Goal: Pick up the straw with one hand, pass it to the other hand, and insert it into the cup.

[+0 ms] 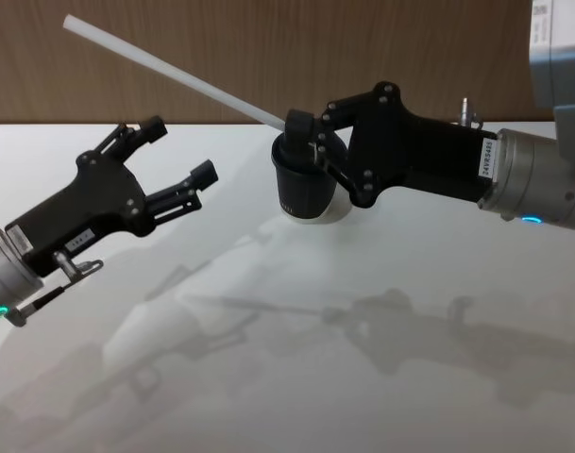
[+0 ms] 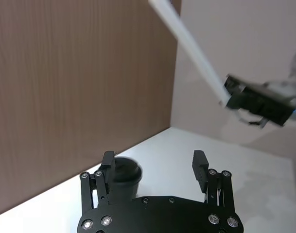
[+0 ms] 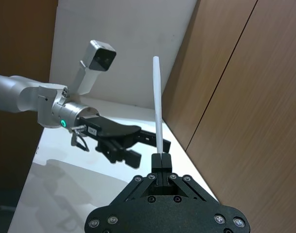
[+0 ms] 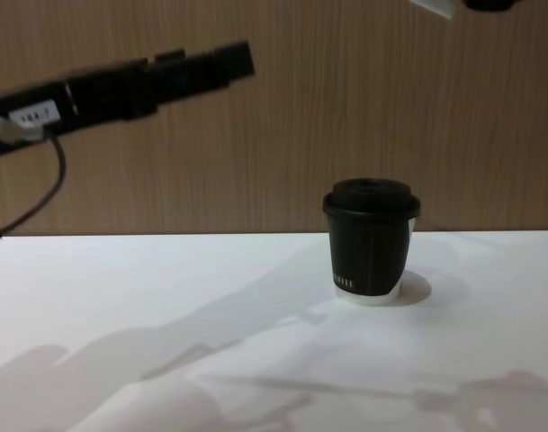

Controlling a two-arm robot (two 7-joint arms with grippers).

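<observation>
Straw (image 1: 174,73) — thin, white and straight — is clamped near its lower end between the closed fingers of the right gripper (image 1: 297,124). It is off the table (image 1: 410,377) and slants upward, its long free end pointing toward the robot's left against the wood-panelled wall (image 1: 268,47). In the right wrist view the straw (image 3: 157,102) rises straight out of the right gripper's (image 3: 160,158) pressed-together fingertips.

From the head view, the right gripper reaches in from the right and overlaps the top of the cup (image 1: 306,193). The chest view shows the gap in height: the cup (image 4: 371,238) stands upright on the white table with its black domed lid on, and a short white bit of the straw (image 4: 431,7) sits at the upper edge of the view, well above the lid. The straw is not in the cup.

The left gripper (image 1: 181,148) hovers above the table on the robot's left, apart from both straw and cup, with its two fingers spread wide and nothing between them. Its own wrist view shows the left gripper (image 2: 154,160) with its gap open, the cup (image 2: 124,177) beyond one finger, and the straw (image 2: 191,51) held higher up by the right gripper (image 2: 229,92).
</observation>
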